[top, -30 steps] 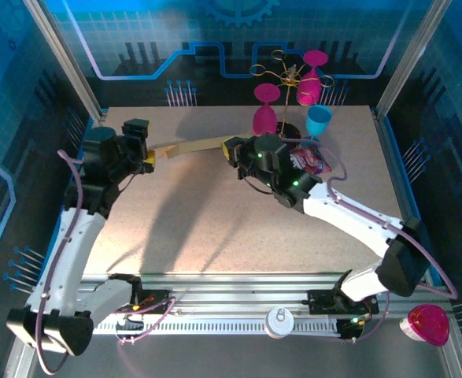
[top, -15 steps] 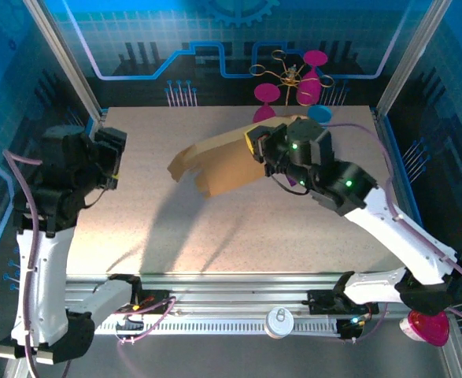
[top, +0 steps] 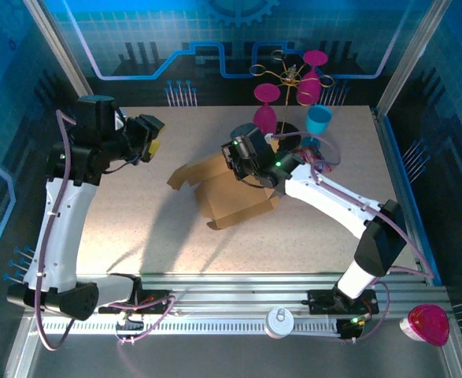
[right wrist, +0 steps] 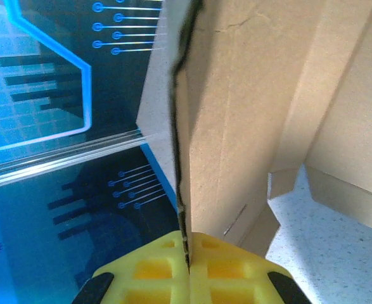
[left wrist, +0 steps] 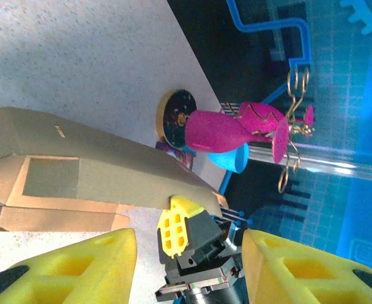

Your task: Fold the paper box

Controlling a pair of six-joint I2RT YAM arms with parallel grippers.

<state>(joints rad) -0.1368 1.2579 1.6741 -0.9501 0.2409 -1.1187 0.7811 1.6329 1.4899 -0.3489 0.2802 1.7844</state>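
Brown kraft paper box (top: 234, 197) is held up partly folded above the middle of the desk (top: 160, 244), flaps splaying. The right pincer (top: 232, 157) is gripping its far side, and the left pincer (top: 155, 140) is hovering leftward. From the left wrist, its fingers (left wrist: 78, 266) are gaping, empty. From the right wrist, pads (right wrist: 236, 272) are pinching a cardboard edge.

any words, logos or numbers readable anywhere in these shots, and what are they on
No text is readable.
paper box: plain brown, no print visible.
round disc: dark printed design, too blurred to read.
backdrop panels: circuit lines and a gear graphic, no words.
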